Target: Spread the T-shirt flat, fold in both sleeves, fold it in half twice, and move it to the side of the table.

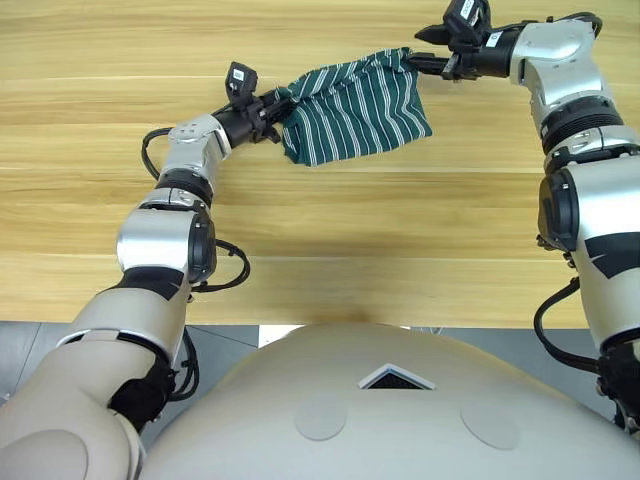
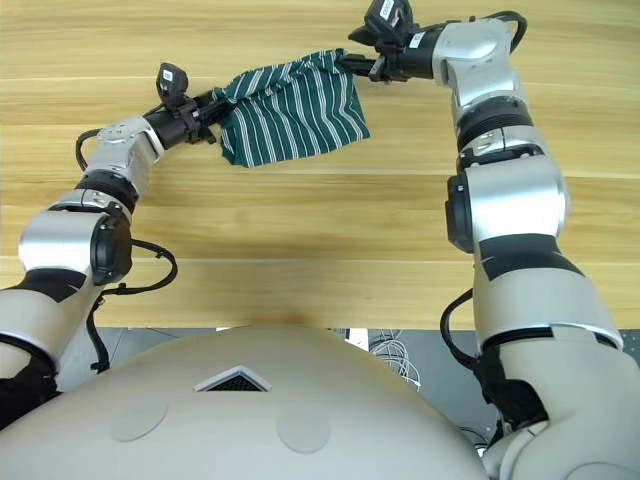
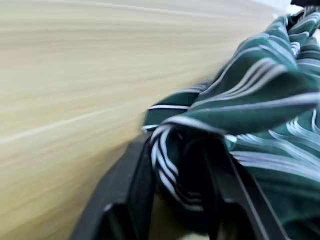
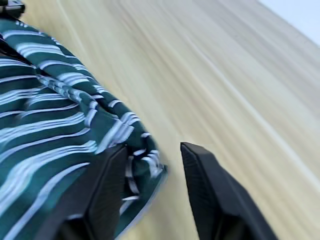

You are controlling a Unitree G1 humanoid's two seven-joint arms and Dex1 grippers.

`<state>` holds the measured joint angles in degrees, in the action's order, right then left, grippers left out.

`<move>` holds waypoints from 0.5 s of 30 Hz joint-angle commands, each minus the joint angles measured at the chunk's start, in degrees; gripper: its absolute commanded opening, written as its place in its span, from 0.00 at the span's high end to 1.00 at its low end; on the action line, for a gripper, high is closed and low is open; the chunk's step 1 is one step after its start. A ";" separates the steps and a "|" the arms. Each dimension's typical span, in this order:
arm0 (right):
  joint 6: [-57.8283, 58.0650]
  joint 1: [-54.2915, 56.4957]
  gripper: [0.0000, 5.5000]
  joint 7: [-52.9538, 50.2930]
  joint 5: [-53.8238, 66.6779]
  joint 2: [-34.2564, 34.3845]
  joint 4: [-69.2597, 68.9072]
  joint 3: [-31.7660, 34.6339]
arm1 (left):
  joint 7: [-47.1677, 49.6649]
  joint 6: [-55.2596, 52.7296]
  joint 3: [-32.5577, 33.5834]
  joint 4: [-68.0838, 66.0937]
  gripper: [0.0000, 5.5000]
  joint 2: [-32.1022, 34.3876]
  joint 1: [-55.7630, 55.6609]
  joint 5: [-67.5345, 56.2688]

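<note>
Left gripper (image 1: 272,112) loosened on the bunched T-shirt (image 1: 355,105). Right gripper (image 1: 416,62) gaped at its corner; pulling apart might drop that side

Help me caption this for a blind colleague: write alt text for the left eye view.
A bunched green T-shirt with white stripes spans between the robot's two grippers over a light wooden table. The left gripper loosens on its far-left end, while the right gripper meets its far-right corner.
</note>
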<state>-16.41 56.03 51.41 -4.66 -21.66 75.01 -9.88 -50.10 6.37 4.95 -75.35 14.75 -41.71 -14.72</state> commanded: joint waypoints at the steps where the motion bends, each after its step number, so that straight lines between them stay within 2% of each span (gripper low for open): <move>1: -2.62 1.36 0.51 -7.48 -1.53 1.60 0.32 1.52 | 1.08 -4.46 6.18 0.29 0.66 0.34 -2.94 -3.43; 4: -6.98 0.16 0.42 -6.47 -0.31 2.40 -1.08 3.10 | 2.81 -8.63 11.66 0.45 0.60 1.30 -4.31 -6.91; 9: -14.82 -6.14 0.42 5.46 4.54 5.95 -7.16 5.14 | 5.68 -2.91 15.81 3.36 0.60 3.09 -2.97 -7.43; 12: -14.92 -11.21 0.42 14.54 7.11 8.36 -10.95 4.52 | 6.88 7.06 13.30 10.95 0.60 1.16 1.28 -4.07; 15: -12.94 -12.56 0.42 14.84 5.54 9.17 -8.17 3.83 | 12.41 14.55 7.92 20.87 0.60 -2.54 7.76 2.01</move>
<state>-30.75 43.33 66.90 1.97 -12.55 65.07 -5.79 -40.90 18.12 15.88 -58.89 14.50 -37.46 -16.48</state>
